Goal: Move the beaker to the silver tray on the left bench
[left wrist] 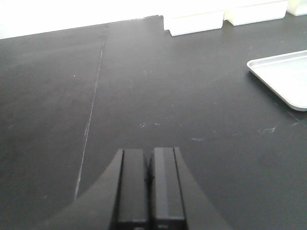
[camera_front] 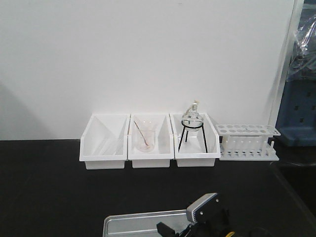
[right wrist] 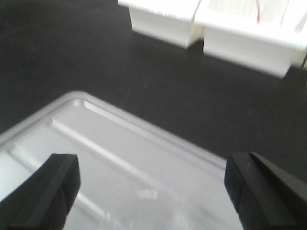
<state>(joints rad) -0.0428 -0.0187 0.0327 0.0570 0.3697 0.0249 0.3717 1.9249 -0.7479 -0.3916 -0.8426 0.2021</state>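
Note:
The silver tray (camera_front: 138, 223) lies on the black bench (camera_front: 49, 187) at the front edge of the front view. It also shows in the left wrist view (left wrist: 283, 76) and the right wrist view (right wrist: 120, 158). My right gripper (right wrist: 153, 187) hangs over the tray, jaws wide apart with nothing between them; only a faint glint shows on the tray below. Its wrist (camera_front: 202, 207) shows above the tray's right end. My left gripper (left wrist: 149, 160) is shut and empty over bare bench, left of the tray. The empty beaker is not clearly visible in any view.
Three white bins (camera_front: 103, 153) stand along the back wall. The middle one holds a beaker with a pinkish rod (camera_front: 144, 136), the right one a round flask on a black tripod (camera_front: 191, 121). A white test-tube rack (camera_front: 247, 143) stands to their right.

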